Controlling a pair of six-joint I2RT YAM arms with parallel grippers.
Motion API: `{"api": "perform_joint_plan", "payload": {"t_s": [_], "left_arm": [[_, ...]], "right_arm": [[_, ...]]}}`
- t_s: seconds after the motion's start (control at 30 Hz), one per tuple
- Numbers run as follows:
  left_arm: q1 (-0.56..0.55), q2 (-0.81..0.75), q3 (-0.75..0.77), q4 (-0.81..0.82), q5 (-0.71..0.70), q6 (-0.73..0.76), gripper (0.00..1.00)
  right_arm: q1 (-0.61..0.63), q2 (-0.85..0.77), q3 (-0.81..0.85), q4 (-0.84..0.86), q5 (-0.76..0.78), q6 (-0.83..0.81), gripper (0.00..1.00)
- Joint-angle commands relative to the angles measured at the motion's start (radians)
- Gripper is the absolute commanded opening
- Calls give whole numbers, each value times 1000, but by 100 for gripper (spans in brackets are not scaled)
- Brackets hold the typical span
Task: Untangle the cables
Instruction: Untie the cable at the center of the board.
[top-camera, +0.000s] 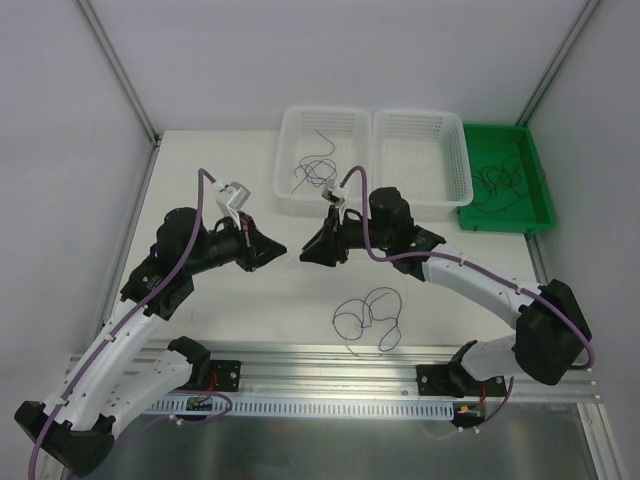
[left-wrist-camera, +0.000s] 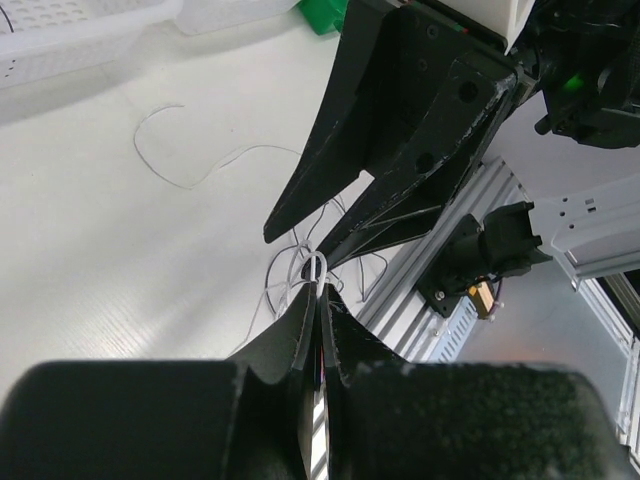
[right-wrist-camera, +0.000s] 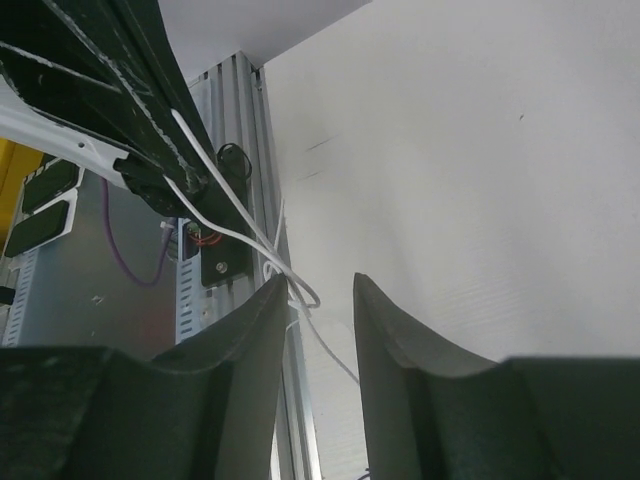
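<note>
Above the middle of the desk, the left jaws were pinched tight on a thin cable that looped out at their tips. The right jaws met them tip to tip, narrowly apart, with that cable running past the inner edge of one finger. More cables lay looped by the desk's near edge. Others sat in a white basket and a green tray along the far edge.
</note>
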Motion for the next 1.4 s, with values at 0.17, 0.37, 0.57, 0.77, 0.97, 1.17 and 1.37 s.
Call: {"api": "perform_joint_plan", "payload": {"t_s": [0.17,0.37,0.57,0.77,0.97,1.17,1.37], "left_arm": [[-19,-1,5,63,25,-25,0],[-19,-47,-52,32,-183,-30,0],[-18,-61,-107,-103,-633,-146,0],[-18,-78,-138,-109,-768,-219,0],[-18,-85,-135,-111,-779,-208,0],[-18,-43,-69,-97,-531,-127,0],[-18,-29,-21,-72,-371,-116,0]], "right_arm": [[6,12,39,98,-77,17,13],[6,-69,32,-95,74,-70,1],[-3,-283,-5,-353,373,-188,1],[-8,-433,-34,-466,554,-224,1],[-11,-488,-40,-497,653,-205,1],[-8,-390,-63,-384,387,-154,22],[10,-244,-79,-155,267,-54,35]]}}
